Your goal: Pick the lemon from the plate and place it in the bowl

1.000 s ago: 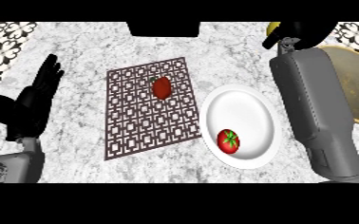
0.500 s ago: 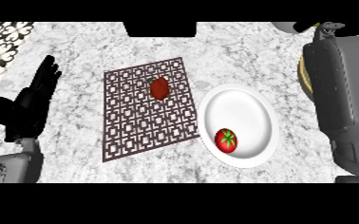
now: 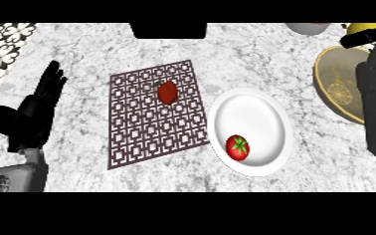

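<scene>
Head view: your counter (image 3: pixel 257 55) carries a mat (image 3: pixel 140 129), a plate (image 3: pixel 253 114) with a tomato (image 3: pixel 237 147), and the bowl (image 3: pixel 330 69) at the right edge. Your left hand (image 3: pixel 37 109) rests at the left, fingers straight and close together. Your right hand (image 3: pixel 356 41) curls round the lemon (image 3: pixel 361 28), top right, just beyond the bowl.

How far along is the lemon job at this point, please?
Done: the plate holds only a red fruit. In hand: a yellow object shows beside the right hand near the bowl; the grasp is unclear. Left: setting it in the bowl.
</scene>
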{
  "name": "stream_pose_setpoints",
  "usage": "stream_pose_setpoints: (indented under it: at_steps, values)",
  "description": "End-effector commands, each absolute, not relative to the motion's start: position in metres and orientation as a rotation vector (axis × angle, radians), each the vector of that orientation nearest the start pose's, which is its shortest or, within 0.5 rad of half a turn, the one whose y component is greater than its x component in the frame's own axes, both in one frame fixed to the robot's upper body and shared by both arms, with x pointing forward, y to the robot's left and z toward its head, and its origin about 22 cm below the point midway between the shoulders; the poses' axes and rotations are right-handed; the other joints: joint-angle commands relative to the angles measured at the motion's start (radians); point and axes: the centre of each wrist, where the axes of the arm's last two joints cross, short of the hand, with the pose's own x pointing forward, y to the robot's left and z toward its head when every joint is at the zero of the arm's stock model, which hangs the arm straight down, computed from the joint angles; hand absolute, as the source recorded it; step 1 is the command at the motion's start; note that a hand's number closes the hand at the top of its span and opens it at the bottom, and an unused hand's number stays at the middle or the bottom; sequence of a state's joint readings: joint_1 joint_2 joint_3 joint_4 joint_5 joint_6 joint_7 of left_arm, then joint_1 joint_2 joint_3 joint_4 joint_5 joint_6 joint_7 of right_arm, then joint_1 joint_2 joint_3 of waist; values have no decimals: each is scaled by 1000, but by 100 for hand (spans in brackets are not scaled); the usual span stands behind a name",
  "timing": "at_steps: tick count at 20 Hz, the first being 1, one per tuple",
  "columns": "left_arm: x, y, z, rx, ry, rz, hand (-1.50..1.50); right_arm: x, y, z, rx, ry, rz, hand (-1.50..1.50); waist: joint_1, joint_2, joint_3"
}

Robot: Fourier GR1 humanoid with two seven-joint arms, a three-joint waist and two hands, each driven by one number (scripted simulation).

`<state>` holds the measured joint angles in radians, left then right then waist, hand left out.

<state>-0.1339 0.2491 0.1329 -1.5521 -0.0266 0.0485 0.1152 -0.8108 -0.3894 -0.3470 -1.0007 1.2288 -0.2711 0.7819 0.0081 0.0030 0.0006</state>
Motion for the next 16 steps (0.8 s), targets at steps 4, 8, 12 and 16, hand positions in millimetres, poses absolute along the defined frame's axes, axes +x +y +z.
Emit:
stream_pose_setpoints:
  at_steps: [4, 8, 12, 16]
  values:
    - [262, 316, 47, 308, -1568, -65, 0, 403, -388, 145, -1535, -955, -2, 150, 9, 2, 0]
    - [271, 305, 60, 301, -1575, -88, 0, 397, -409, 111, -1560, -937, -16, 150, 14, 5, 1]
    - [284, 294, 58, 305, -1573, -70, 0, 380, -430, 89, -1340, -640, -23, 150, 2, 6, 1]
    - [285, 311, 58, 326, -1563, -75, 0, 374, -445, 89, -1265, -687, 65, -150, 0, 2, 0]
